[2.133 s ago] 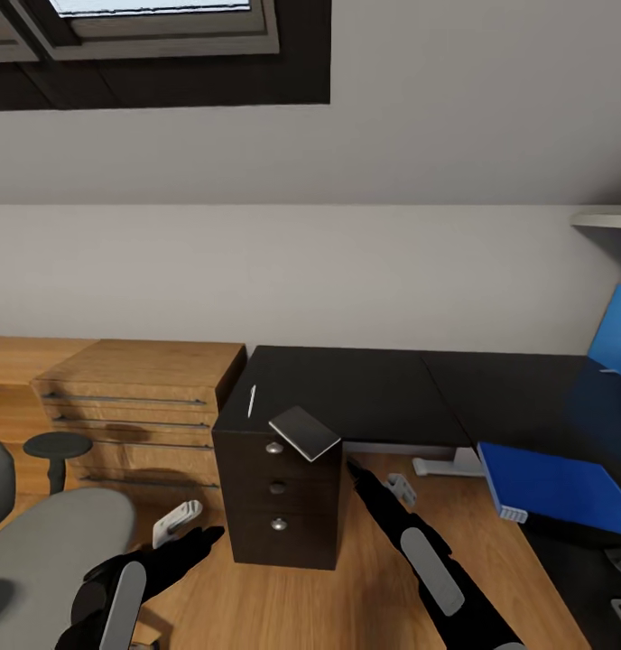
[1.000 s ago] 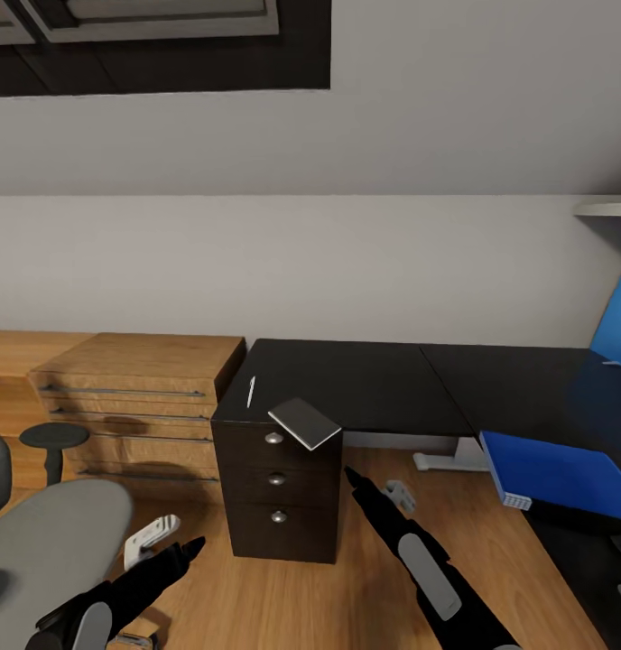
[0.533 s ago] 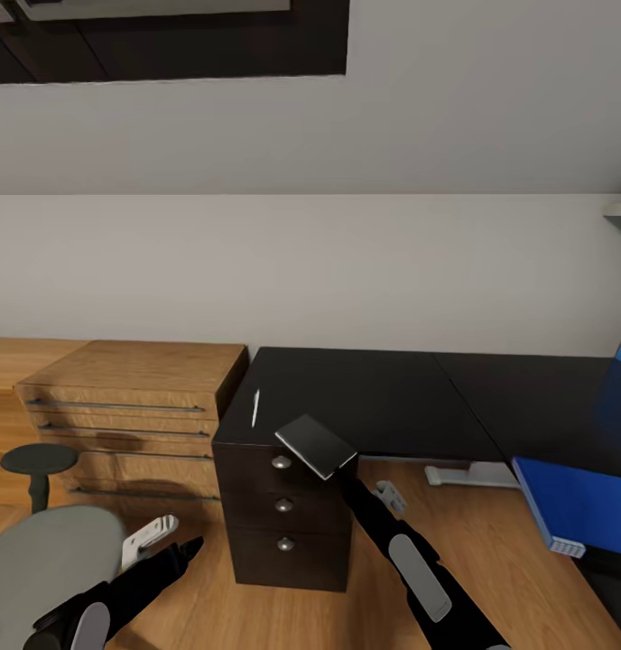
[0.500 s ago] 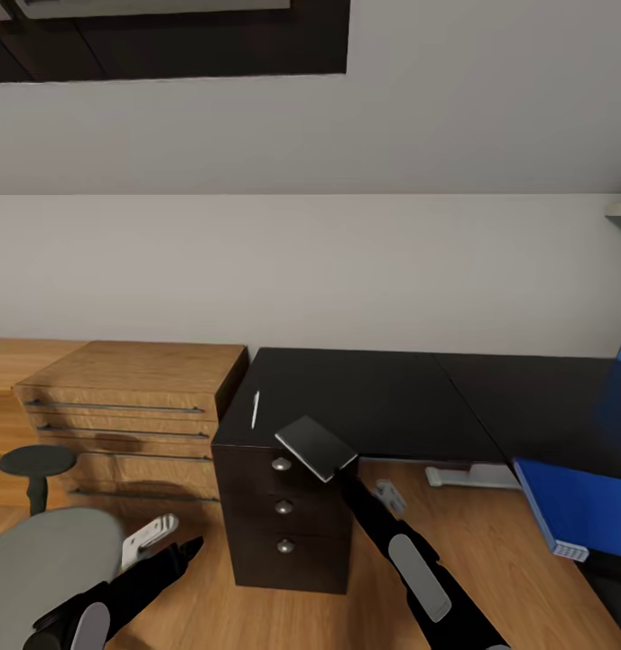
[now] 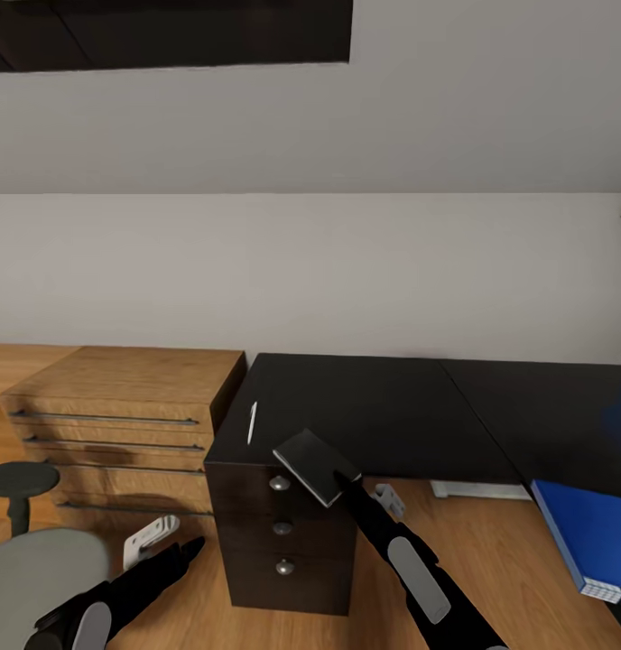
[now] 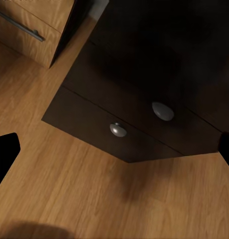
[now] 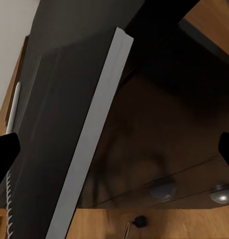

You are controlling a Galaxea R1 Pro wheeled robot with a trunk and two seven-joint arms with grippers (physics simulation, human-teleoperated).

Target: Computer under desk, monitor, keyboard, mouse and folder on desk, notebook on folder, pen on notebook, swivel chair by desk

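The grey notebook lies on the desk with one corner hanging past the front of the dark drawer unit. Just left of it rests the white pen. My right gripper is open, its tips at the notebook's overhanging edge. In the right wrist view that gripper has the notebook's pale edge running between its wide-spread fingers, with the pen beyond. My left gripper hangs open and low, facing the drawers. The blue folder lies on the desk at right. The swivel chair's seat is at lower left.
A low light-wood cabinet stands left of the desk against the wall. A chrome leg of the chair's base lies on the wood floor by my left arm. The desk's white foot sits beyond the drawer unit.
The camera has drifted, shifting the whole scene. My right gripper has moved forward from short of the drawer unit up to the notebook's overhanging edge. The left arm has dropped lower.
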